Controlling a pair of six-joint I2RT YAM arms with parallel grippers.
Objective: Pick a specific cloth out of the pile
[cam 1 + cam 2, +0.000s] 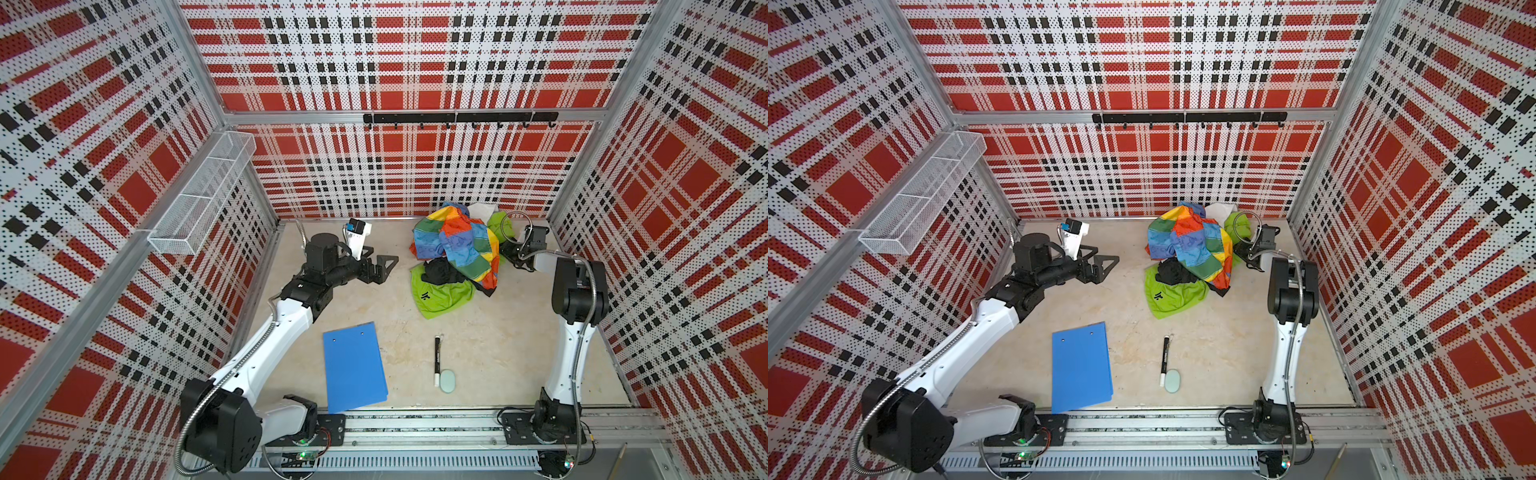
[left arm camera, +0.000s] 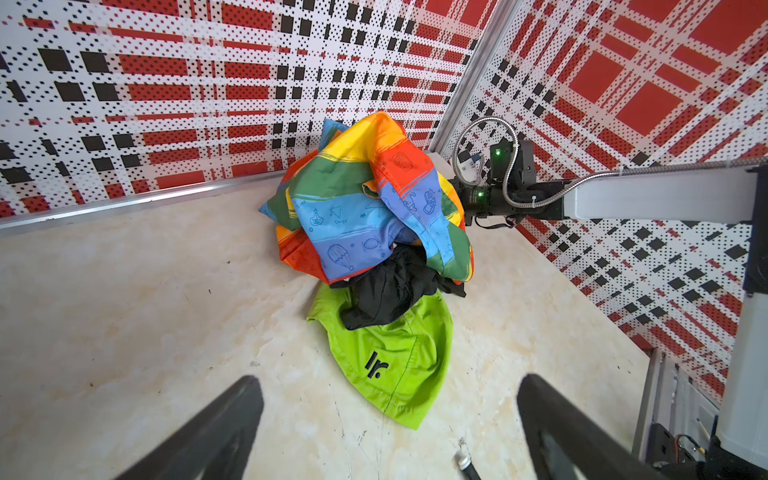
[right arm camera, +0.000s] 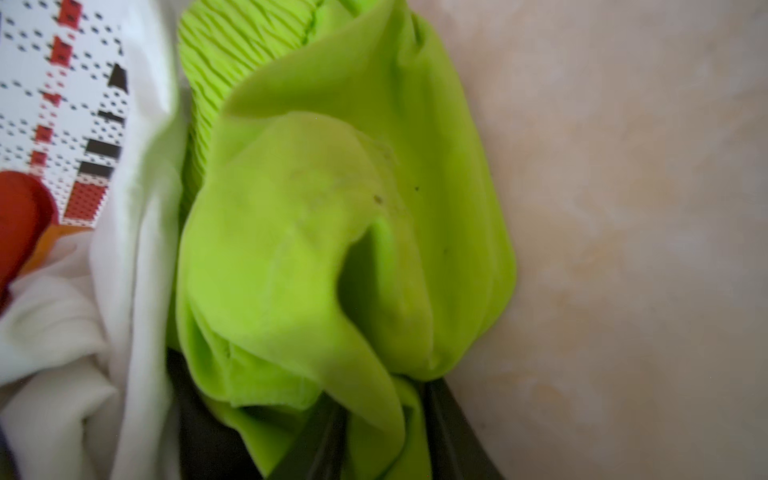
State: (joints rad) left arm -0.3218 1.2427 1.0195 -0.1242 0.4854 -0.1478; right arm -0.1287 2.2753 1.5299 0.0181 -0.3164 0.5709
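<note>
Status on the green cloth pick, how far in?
Done: reach only; right gripper sits at the right side of the pile. In hand: its jaws look closed on a fold of the cloth. To do: pulling it out; the black cloth and rainbow cloth lie on it. Left gripper hangs open, clear of the pile.

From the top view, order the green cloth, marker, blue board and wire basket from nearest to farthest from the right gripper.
1. green cloth: in the jaws of the right gripper, at the back.
2. marker: front middle.
3. blue board: front, left of the marker.
4. wire basket: high up, far left.
</note>
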